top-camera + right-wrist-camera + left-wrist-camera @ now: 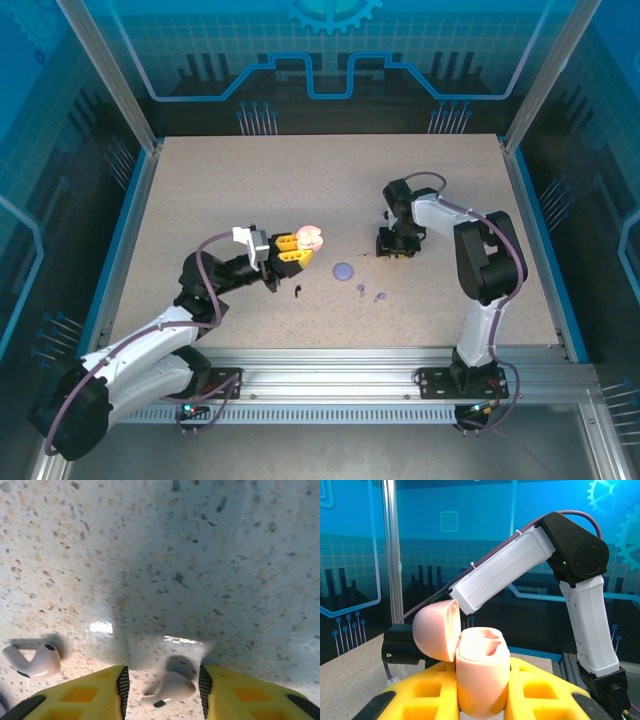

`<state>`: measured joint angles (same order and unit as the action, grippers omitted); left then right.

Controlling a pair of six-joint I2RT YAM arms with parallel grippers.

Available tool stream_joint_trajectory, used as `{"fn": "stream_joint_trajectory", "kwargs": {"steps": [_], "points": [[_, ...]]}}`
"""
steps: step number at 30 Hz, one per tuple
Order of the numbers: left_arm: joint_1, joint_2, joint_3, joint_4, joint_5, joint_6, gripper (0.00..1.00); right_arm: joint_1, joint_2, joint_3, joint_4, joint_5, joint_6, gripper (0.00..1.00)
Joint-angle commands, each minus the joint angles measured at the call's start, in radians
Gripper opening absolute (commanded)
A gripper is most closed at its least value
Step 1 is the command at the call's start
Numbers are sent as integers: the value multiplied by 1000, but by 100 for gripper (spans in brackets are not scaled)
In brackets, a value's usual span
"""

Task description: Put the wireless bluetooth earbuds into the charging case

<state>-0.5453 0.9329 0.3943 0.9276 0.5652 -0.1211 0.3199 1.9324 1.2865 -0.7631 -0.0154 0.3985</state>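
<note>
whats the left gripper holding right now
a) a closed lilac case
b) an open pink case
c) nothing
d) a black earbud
b: the left gripper is clamped on the pink case, and its lid is swung open to one side.

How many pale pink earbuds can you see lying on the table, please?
2. One small pale pink stemmed earbud lies on the speckled table between the right gripper's parted yellow jaws; the other lies beside it, outside the jaws, toward the picture's left edge.
</note>
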Motion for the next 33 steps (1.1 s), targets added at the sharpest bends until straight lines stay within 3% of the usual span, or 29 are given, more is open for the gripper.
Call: {"fn": "stream_joint_trajectory", "kwargs": {"steps": [1, 27, 33], "points": [[-5, -19, -2, 9, 13, 10, 3, 20, 30, 24, -25, -24, 13, 43], [-5, -8, -7, -13, -5, 18, 4, 39, 15, 19, -24, -58, 8, 29], [-5, 48, -34, 47, -14, -11, 4, 39, -2, 7, -14, -70, 8, 27]]}}
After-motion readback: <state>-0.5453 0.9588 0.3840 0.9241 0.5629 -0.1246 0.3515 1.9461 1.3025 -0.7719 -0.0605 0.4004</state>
